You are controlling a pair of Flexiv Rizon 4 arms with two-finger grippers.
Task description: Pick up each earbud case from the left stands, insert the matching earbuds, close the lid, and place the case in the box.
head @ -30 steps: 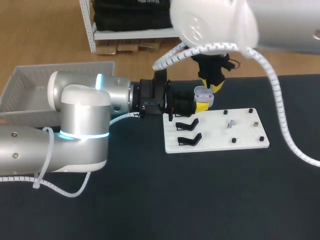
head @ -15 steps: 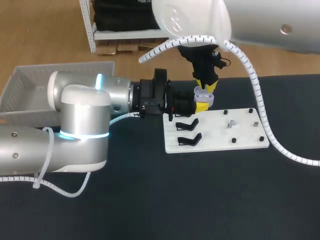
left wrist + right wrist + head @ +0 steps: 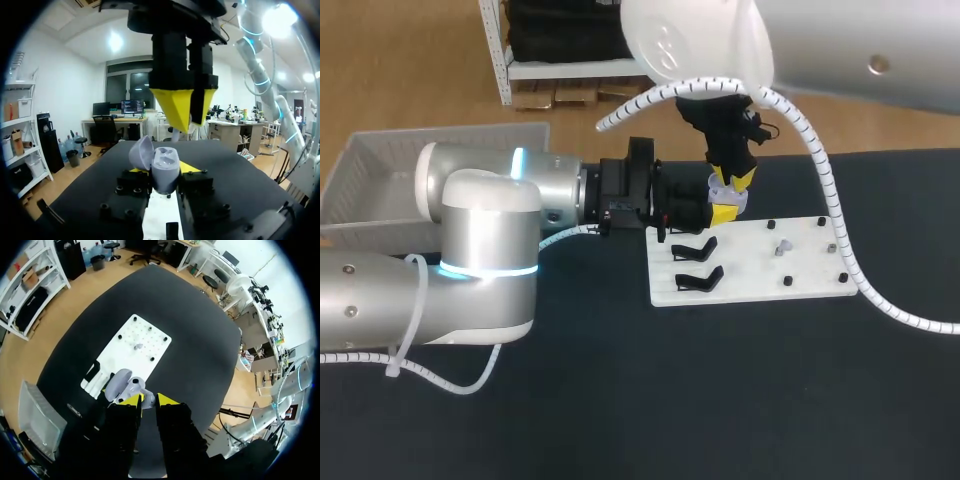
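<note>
Two grippers meeting over the far rim of a white board on the dark table. Starting at the left: a pale slatted box, well behind the left gripper and alongside its arm. Stretched out level toward the right and clamped on the earbud case, one yellow fingertip pressed against each flank. Case upright between those fingertips, lid swung open and leaning to one side. Directly above the case and pointing straight down: the right gripper, hung from the big white arm entering at the upper right. Very near the open mouth of the case; cannot tell whether touching it, but pinching something. From the right wrist, case just ahead of and under that gripper, over the board's edge. Just beside the left gripper, on the robot's side, at the board's nearer end: two black stands, one behind the other. Farther ahead of the left gripper, around the middle of the board: small grey earbuds, close together and well apart from the case. Beyond and around them, black pegs dotted across the board's farther half
</note>
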